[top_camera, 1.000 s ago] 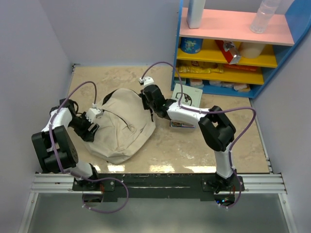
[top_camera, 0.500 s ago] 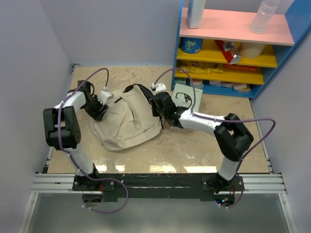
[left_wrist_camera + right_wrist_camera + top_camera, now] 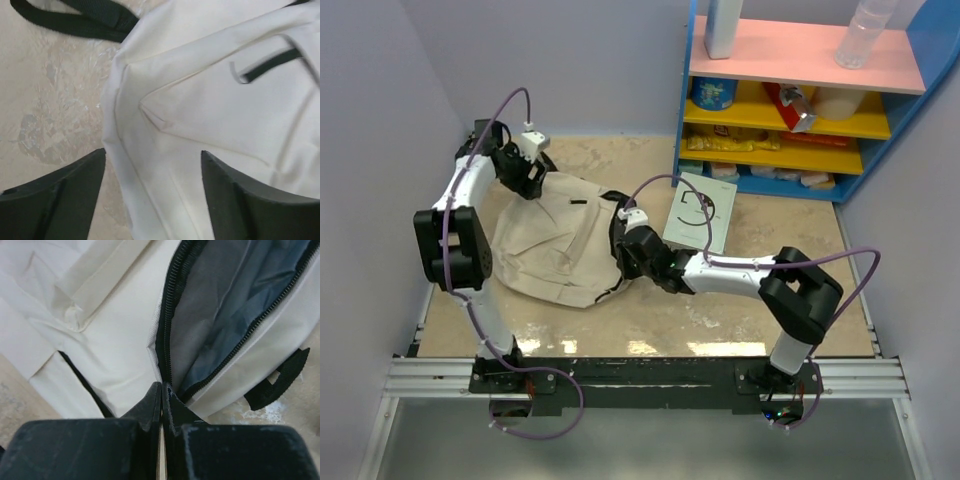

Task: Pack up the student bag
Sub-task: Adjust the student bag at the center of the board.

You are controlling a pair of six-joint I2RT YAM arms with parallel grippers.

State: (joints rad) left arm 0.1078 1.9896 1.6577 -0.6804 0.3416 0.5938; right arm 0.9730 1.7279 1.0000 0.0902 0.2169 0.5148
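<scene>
The student bag (image 3: 555, 240), beige with black zipper trim, lies flat at the table's left middle. Its zipper mouth is partly open on the right and shows grey lining (image 3: 235, 305). My right gripper (image 3: 625, 250) is shut on the zipper edge where the mouth begins (image 3: 162, 386). My left gripper (image 3: 527, 168) is at the bag's far left corner. Its fingers (image 3: 55, 195) are wide open over beige fabric (image 3: 200, 110) and grip nothing. A black strap (image 3: 75, 22) lies on the table beyond that corner. A flat white book (image 3: 698, 212) lies to the right of the bag.
A blue shelf unit (image 3: 800, 90) with yellow and pink shelves holding packets and bottles stands at the back right. Grey walls close in the left and back sides. The marble-pattern tabletop (image 3: 740, 320) shows in front of the bag and right of the book.
The bag has shifted and been stretched flatter. My left gripper moved toward the far left corner and stayed open. My right gripper moved nearer, pulling the zipper edge.
</scene>
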